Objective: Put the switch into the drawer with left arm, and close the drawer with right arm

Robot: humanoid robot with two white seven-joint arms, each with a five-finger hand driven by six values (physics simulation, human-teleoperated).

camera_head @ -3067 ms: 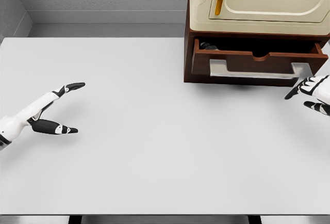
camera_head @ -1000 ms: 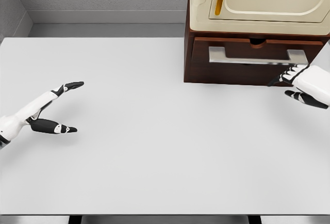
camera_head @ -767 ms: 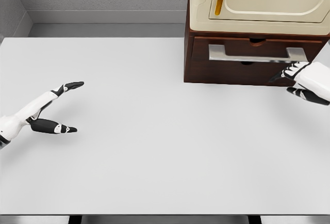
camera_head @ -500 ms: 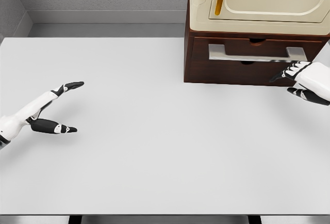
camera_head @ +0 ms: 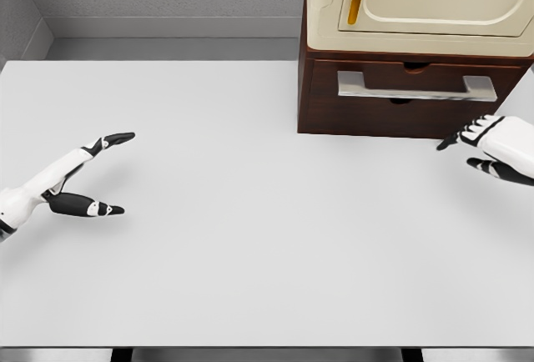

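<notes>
Resting flush in its cabinet, the drawer appears shut; the switch cannot be seen, presumably inside. Both hands, left and right, are held spread above the bench, gripping nothing.

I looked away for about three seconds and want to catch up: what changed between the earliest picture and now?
The drawer, open at first with a dark object inside, has been pushed shut, flush in the brown cabinet. The right hand, which was at the handle, has drawn back toward the table's near right, fingers open, holding nothing. The left hand stayed open at the left.
</notes>
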